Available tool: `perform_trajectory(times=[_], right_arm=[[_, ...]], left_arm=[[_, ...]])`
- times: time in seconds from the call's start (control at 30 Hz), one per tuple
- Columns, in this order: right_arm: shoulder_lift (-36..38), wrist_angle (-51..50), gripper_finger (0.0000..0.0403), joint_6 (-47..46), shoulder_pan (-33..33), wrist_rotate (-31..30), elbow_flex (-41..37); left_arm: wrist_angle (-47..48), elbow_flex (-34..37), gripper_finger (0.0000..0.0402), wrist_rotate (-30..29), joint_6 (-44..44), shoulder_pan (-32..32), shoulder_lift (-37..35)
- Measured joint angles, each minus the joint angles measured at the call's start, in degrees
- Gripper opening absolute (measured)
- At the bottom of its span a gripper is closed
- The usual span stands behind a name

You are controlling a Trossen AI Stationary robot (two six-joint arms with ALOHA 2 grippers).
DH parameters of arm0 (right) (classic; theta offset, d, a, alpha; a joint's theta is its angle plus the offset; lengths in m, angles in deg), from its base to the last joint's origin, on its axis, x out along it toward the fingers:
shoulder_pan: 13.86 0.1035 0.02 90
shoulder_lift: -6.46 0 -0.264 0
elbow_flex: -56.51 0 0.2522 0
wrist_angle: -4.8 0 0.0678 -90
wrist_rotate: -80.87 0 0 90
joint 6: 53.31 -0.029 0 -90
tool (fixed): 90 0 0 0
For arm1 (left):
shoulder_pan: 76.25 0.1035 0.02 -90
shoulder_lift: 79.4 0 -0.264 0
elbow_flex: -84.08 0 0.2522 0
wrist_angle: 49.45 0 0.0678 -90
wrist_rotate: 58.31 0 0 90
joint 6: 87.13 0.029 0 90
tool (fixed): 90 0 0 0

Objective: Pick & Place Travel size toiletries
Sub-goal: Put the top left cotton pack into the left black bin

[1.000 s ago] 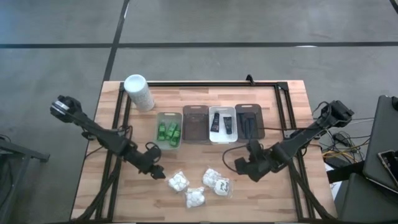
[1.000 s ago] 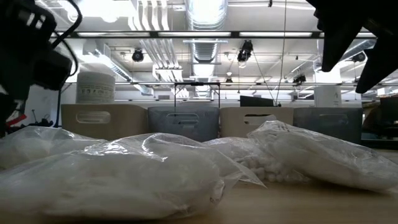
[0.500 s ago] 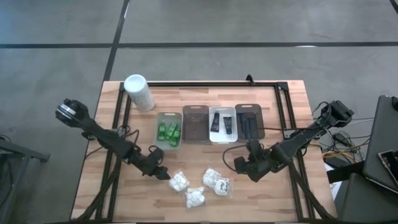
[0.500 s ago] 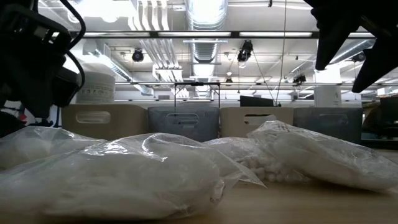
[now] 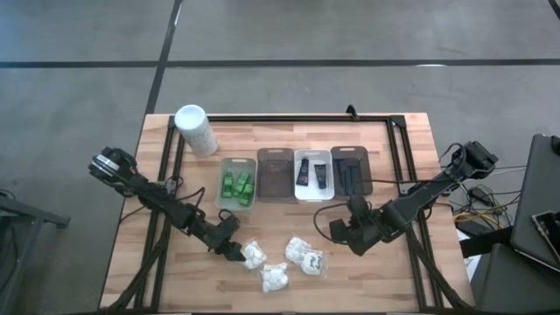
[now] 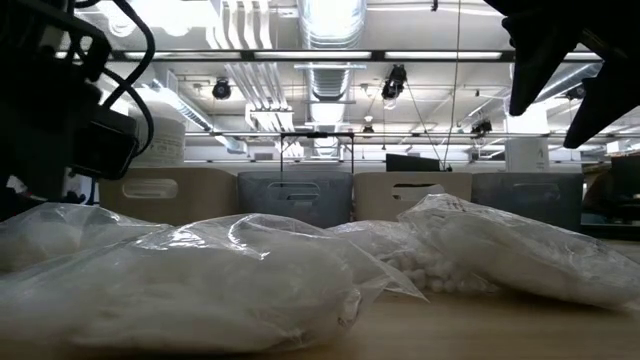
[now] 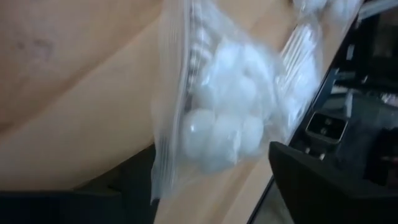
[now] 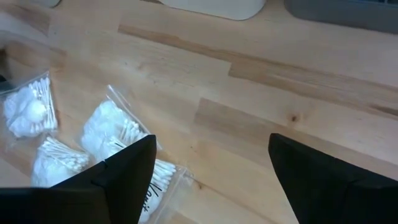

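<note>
Open jaws on my left gripper (image 5: 234,255) have moved right, up to the nearest white packet (image 5: 252,255). Right gripper (image 5: 339,234) waits open. I can grab now.

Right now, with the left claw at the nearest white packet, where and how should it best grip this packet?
Probably by the flat plastic edge facing the left claw. The packet lies flat on the table with a bulging cotton middle, so come from its left side, fingers straddling the thin edge.

Overhead looks straight down; the low camera sits perhaps touching the packets (image 6: 190,290), shared with both wrist close-ups.
</note>
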Motion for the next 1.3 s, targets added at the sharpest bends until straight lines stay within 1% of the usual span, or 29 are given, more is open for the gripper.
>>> perform_trajectory(times=[0.13, 0.27, 0.4, 0.53, 0.77, 0.93, 1.1, 1.3], right_arm=[[0.00, 0.00, 0.0295, 0.01, 0.00, 0.04, -0.02], [0.00, 0.03, 0.0289, 0.03, 0.00, 0.09, -0.02], [0.00, 0.04, 0.0286, -0.11, 0.00, 0.09, -0.02], [0.00, 0.10, 0.0293, -0.22, 0.00, 0.13, -0.02], [0.00, 0.15, 0.0312, -0.93, 0.00, 0.48, -0.04], [0.00, 0.14, 0.0320, -1.87, 0.00, 0.55, -0.04], [0.00, 0.14, 0.0325, -1.90, 0.00, 0.67, -0.04], [0.00, 0.11, 0.0313, -1.89, -0.01, 0.66, -0.04]], left_arm=[[0.42, 0.06, 0.0238, 3.23, 1.36, -0.07, -0.07], [0.54, 0.16, 0.0199, 4.01, 3.80, -0.15, -1.01], [0.33, 0.26, 0.0171, 1.49, 5.46, -0.13, -1.97], [0.51, 0.88, 0.0158, -1.20, 5.37, -0.11, -1.85], [4.80, 0.94, 0.0156, -4.33, 3.93, -0.12, -1.86], [4.73, 1.33, 0.0162, -6.80, 3.42, -0.15, -1.97], [3.30, 1.47, 0.0194, -7.82, 4.10, -0.12, -2.10], [1.99, 1.54, 0.0240, -12.99, 6.17, 0.88, -2.12]])
